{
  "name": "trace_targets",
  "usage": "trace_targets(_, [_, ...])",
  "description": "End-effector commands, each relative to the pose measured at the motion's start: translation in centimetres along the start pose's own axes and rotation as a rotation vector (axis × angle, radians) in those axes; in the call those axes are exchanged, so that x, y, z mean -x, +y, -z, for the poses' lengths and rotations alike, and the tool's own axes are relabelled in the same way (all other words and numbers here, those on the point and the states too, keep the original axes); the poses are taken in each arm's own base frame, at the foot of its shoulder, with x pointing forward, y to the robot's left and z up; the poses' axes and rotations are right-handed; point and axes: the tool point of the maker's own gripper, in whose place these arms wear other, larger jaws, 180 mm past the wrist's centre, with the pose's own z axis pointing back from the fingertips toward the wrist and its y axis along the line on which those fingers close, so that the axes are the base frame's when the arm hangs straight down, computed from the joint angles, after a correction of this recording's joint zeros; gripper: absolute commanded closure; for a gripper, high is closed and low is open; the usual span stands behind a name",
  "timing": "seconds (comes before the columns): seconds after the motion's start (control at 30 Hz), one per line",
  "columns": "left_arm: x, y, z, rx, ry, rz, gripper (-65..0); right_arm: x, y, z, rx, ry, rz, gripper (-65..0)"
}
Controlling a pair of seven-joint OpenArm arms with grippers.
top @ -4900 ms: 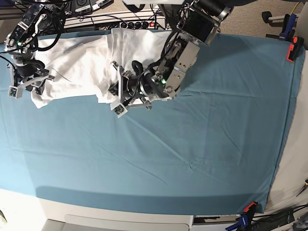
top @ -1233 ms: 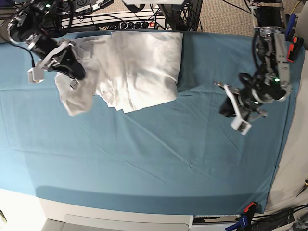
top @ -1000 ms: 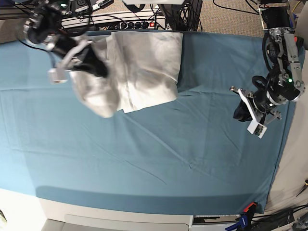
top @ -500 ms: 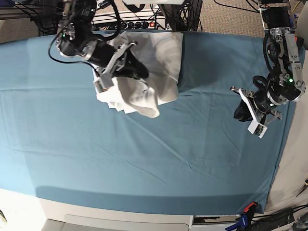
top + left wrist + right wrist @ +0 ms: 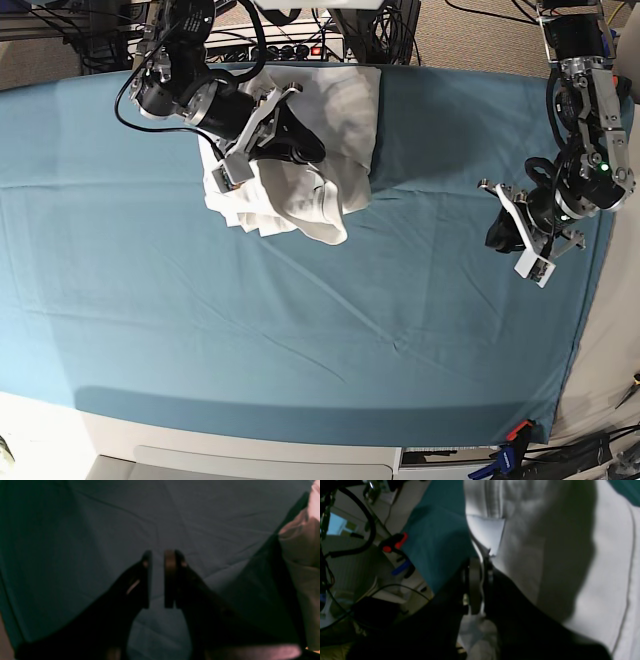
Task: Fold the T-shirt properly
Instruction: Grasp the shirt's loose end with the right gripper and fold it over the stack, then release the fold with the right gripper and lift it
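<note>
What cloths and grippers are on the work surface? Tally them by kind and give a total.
White T-shirt: 1
Teal cloth: 1
Grippers: 2, the right gripper pinching the shirt, the left gripper holding nothing over the teal cloth
Total: 4

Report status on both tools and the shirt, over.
Right tool shut on the T-shirt, mid-fold over its stacked layers. Left tool slightly open, empty, parked above the teal cloth. Nothing blocking the fold.
</note>
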Motion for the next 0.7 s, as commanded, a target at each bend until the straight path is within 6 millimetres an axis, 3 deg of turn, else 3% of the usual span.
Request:
trace_targets(0.0, [-1.6,0.3,-0.5,-0.007,-0.047,0.02,-10.2,-1.6,0.8,-0.1,-0.029,-0.068,-0.017,0.0])
trace_targets(0.23, [-1.6,0.3,-0.5,-0.007,-0.047,0.02,-10.2,-1.1,0.2,-0.1,0.002,-0.041,-0.03,0.0])
trace_targets(0.4, [-1.6,0.4,-0.5,-0.007,-0.048,0.021,-10.2,-1.2,0.5,0.1,-0.008,-0.046,-0.032,-19.1])
trace_targets(0.67, [-1.6,0.3,-0.5,-0.007,-0.047,0.02,-10.2,-1.1,4.2,2.1,-0.132,-0.035,-0.062,-19.8])
